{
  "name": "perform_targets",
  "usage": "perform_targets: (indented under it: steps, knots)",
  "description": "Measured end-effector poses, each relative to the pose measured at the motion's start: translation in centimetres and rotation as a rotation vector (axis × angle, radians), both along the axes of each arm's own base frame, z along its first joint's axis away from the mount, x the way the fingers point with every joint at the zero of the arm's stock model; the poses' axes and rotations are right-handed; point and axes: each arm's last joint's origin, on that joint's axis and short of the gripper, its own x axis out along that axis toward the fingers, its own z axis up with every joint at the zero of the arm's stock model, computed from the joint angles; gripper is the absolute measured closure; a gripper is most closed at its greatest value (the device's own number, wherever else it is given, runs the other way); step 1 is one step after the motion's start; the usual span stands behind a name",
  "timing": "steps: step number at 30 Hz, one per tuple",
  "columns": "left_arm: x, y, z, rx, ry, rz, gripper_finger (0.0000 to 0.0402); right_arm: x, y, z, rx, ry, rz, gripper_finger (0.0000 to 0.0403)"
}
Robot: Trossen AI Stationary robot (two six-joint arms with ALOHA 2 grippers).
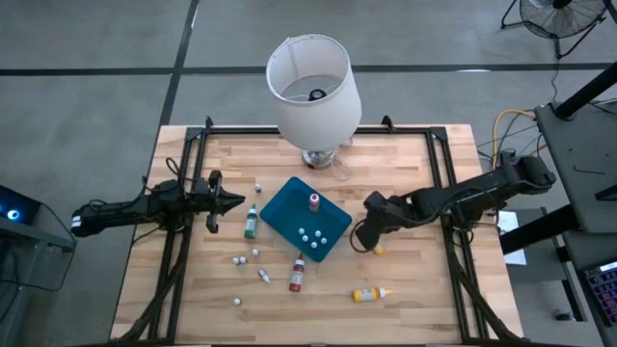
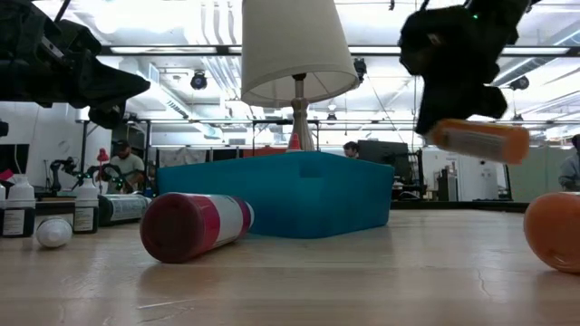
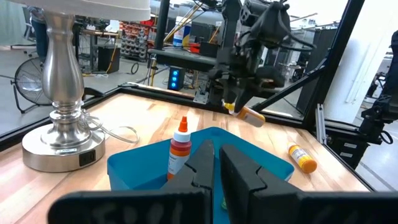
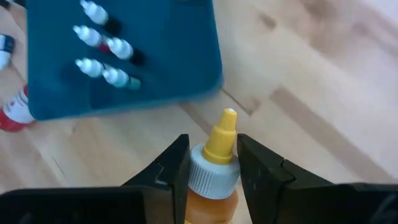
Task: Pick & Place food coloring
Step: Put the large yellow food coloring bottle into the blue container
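Slippage worries us: our right hand [image 4: 208, 163] pinches an orange bottle [image 4: 211, 180] only at its cap, aloft at the tray's [image 1: 280, 207] three o'clock; left hand [image 1: 217, 201], pressed together, waits at nine.

A white-shaded lamp [image 1: 313, 82] is standing at twelve o'clock on the wooden table [image 1: 415, 299]. A teal-blue tray [image 1: 289, 207] is lying near the centre. A fan [image 1: 557, 17] is showing beyond, at one o'clock.
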Motion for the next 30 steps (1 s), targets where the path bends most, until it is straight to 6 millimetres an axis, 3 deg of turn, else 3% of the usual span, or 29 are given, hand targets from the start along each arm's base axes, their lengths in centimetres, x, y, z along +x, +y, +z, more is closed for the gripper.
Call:
perform_targets:
  steps: [12,22,30]
  knots:
    - [0.0,0.0,0.0,0.000,-0.001,0.000,0.0402,1.0,-0.3,1.4,-0.195,-0.092,0.046,0.0302]
    - [0.0,0.0,0.0,0.000,-0.001,0.000,0.0402,2.5,-0.1,2.9,-0.324,-0.277,0.111,0.0302]
    - [0.0,0.0,0.0,0.000,-0.001,0.000,0.0402,2.8,-0.5,3.2,-0.478,-0.278,0.141,0.0303]
